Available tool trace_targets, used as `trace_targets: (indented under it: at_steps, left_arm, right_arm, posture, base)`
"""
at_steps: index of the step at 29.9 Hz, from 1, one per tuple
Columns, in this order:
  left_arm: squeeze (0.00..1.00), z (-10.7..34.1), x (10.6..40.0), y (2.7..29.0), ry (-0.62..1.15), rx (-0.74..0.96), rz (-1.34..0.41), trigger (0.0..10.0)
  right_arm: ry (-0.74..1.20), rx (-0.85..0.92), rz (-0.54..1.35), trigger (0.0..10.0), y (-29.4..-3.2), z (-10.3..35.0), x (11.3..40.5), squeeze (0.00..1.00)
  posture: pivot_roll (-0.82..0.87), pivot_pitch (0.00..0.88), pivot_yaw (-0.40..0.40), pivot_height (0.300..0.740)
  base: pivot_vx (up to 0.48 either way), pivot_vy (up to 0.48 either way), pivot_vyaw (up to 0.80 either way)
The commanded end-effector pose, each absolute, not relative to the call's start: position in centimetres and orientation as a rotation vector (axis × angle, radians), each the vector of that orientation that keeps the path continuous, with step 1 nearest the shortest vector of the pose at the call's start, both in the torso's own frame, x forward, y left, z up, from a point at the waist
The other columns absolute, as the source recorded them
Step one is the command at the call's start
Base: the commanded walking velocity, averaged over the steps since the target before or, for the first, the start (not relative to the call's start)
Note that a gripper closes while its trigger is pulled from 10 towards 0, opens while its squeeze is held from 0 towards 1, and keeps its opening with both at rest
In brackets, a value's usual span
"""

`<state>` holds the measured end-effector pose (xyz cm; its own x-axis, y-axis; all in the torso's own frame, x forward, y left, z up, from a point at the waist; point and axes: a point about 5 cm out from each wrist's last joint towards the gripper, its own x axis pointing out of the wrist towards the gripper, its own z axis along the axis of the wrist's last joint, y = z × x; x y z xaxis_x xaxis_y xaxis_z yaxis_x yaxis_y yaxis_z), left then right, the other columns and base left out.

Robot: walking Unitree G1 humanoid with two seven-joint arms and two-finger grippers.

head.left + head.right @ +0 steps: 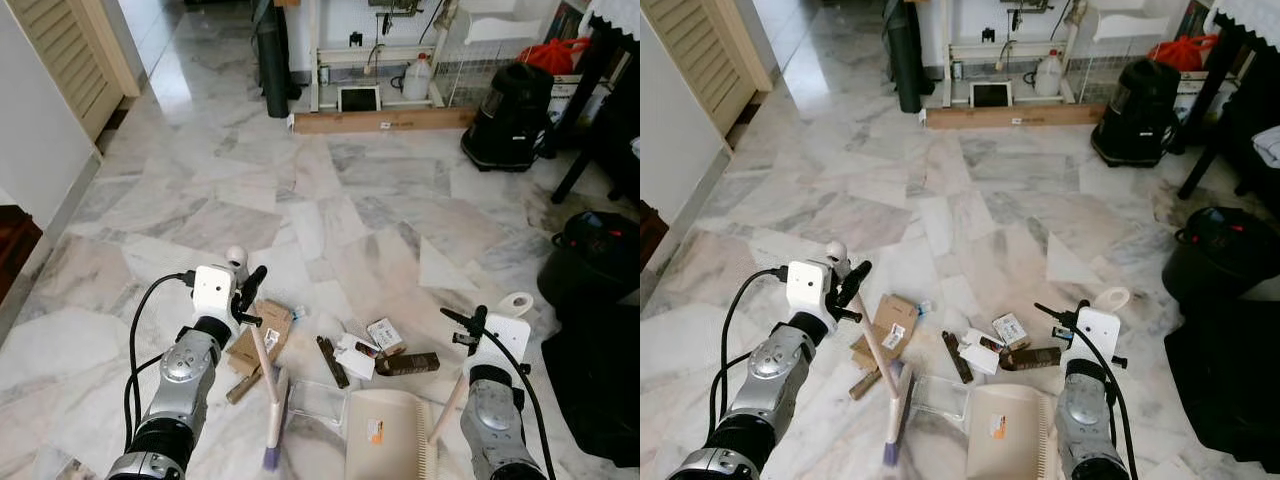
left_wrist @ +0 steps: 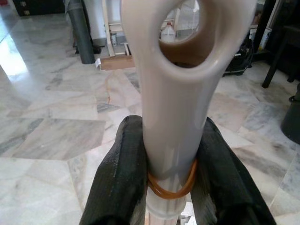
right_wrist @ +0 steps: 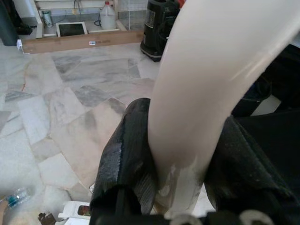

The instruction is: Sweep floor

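My left gripper (image 1: 248,295) is shut on the beige handle of a hand broom (image 1: 262,365). The broom slants down to its purple-bristled head (image 1: 272,452) on the marble floor. My right gripper (image 1: 470,332) is shut on the handle of a beige dustpan (image 1: 385,435), which lies flat to the right of the broom head. Between and just beyond them lies litter: cardboard pieces (image 1: 262,332), small boxes (image 1: 384,335), a dark bar (image 1: 408,363), a brown stick (image 1: 332,361) and a clear plastic tray (image 1: 315,405). In the wrist views, black fingers (image 2: 119,183) clamp the broom handle (image 2: 178,108), and fingers (image 3: 126,159) clamp the dustpan handle (image 3: 211,84).
A black vacuum cleaner (image 1: 510,105) and a dark table leg (image 1: 585,140) stand at the far right. A black bin (image 1: 595,260) is close on my right. A wooden plank (image 1: 385,121) and a white jug (image 1: 417,78) line the far wall. A white wall (image 1: 40,150) runs along the left.
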<state>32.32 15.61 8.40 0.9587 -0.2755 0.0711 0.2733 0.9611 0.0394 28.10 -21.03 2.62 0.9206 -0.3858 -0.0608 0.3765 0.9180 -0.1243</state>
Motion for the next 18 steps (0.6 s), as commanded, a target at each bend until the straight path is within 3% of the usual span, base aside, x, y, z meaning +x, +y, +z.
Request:
trace_targets:
  at_steps: [1, 18]
  left_arm:
    - [0.0, 7.8, 32.2, 15.9, -0.05, 0.025, -0.271, 10.0]
    - [0.0, 8.8, 32.4, 15.8, -0.061, -0.041, -0.394, 10.0]
  right_arm:
    - [0.204, -0.129, -0.399, 10.0, -21.3, 0.4, 26.3, 0.0]
    - [0.225, -0.132, -0.379, 10.0, -20.8, 0.1, 26.1, 0.0]
  posture:
    - [0.02, 0.19, 0.041, 0.74]
    - [0.04, 0.189, 0.038, 0.74]
  base:
    - [0.0, 0.0, 0.0]
    - [0.0, 0.0, 0.0]
